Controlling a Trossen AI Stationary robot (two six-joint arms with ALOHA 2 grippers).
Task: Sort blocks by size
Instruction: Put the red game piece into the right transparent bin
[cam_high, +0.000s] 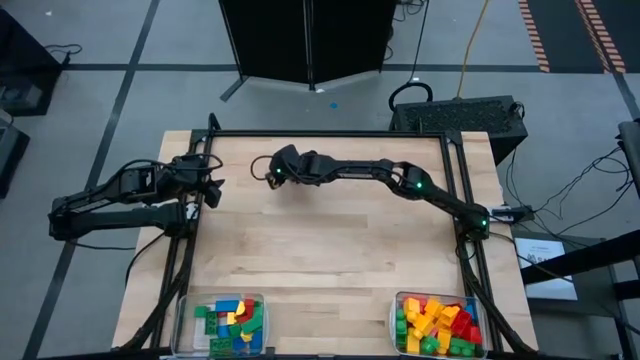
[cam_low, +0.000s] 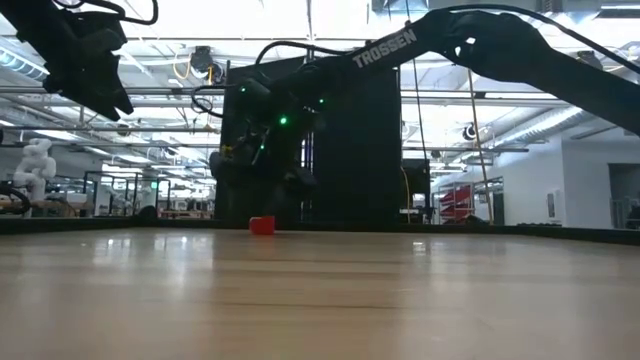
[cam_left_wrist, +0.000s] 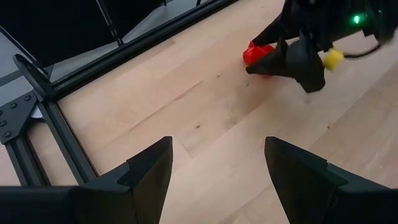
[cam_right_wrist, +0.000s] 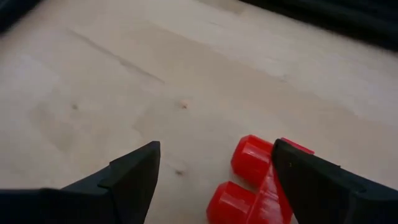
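Note:
A single red block (cam_right_wrist: 252, 177) lies on its side on the wooden table (cam_high: 330, 260) near the far left, its round studs showing in the right wrist view. My right gripper (cam_right_wrist: 216, 146) reaches across the table and slants down over the block (cam_left_wrist: 256, 53), open, one finger on each side of it. In the low view the block (cam_low: 262, 225) rests on the tabletop under the dark gripper. My left gripper (cam_left_wrist: 217, 140) hovers open above the table's left edge (cam_high: 208, 190), holding nothing. My right gripper has one finger (cam_right_wrist: 311, 180) right against the red block's side (cam_right_wrist: 273, 186) in the wrist view. I cannot tell whether that finger touches it. The other finger stands clear of the block, which lies on the table.
Two clear bins stand at the near edge, the left one (cam_high: 228, 322) and the right one (cam_high: 440, 325), each filled with several red, yellow and green blocks, the left one with blue ones too. A black frame rail (cam_high: 330, 134) runs along the far edge. Bare wood lies between the bins and the arms.

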